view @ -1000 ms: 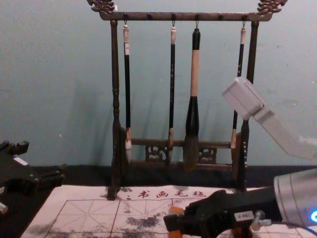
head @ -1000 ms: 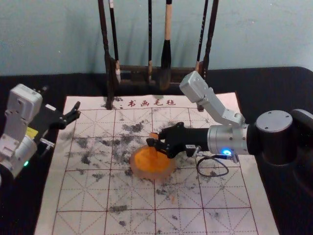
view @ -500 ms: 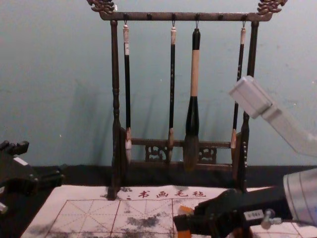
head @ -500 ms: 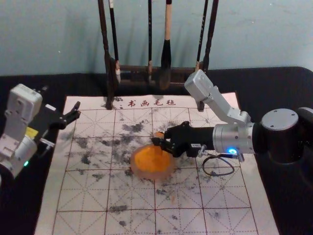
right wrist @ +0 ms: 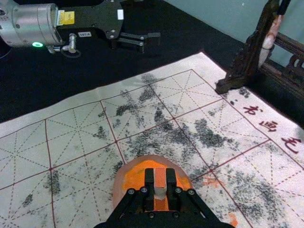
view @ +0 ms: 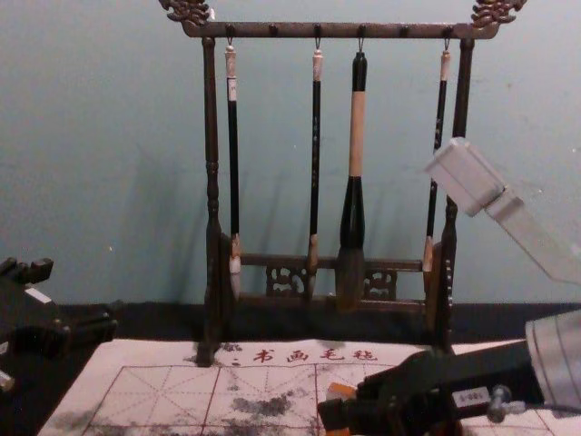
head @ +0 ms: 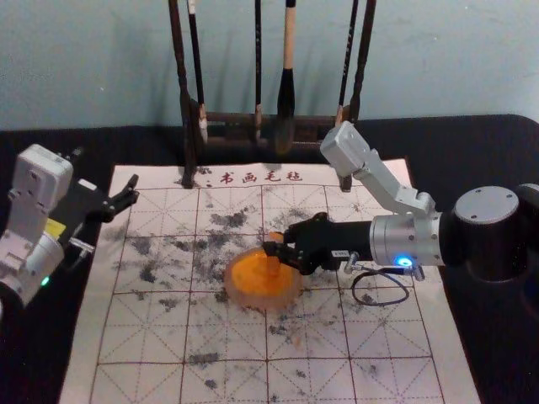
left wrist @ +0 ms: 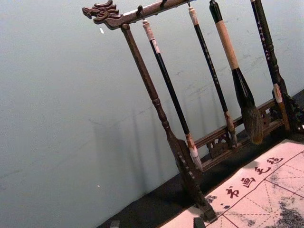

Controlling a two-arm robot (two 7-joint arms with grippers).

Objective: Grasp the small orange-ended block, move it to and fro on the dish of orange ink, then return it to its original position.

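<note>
The right pincer point(head: 274, 247) has slid a little toward the robot's right since the first earlier head view, taking the block point(right wrist: 160, 176) with it toward that side of the dish point(right wrist: 117, 190). The last part of that shift is slight, so I judge the to-and-fro stroke is under way.

Nearest in the work, the right pincer is clamped on the block around its pale middle, with one orange end above the grip and the other pointing down into the orange ink point(right wrist: 136, 175). Held about upright like this, the lower end can take ink while the grip stays clear of it. Whether it presses hard I cannot tell. The dish sits on the gridded mat point(head: 152, 337), which probably guards the bench point(head: 472, 151) from drips; dragging too hard could push the dish along. The dish looks to lie where it did.

Farther out, on the robot's left, the left pincer point(head: 132, 190) waits over the mat's edge with its fingers apart, away from the stroke, its place unchanged. At the back, brushes point(view: 316, 163) hang tips down from a wooden rack point(view: 211, 136), likely to spare the hairs; they match the earlier frames too. Putting the block back remains to be done.
</note>
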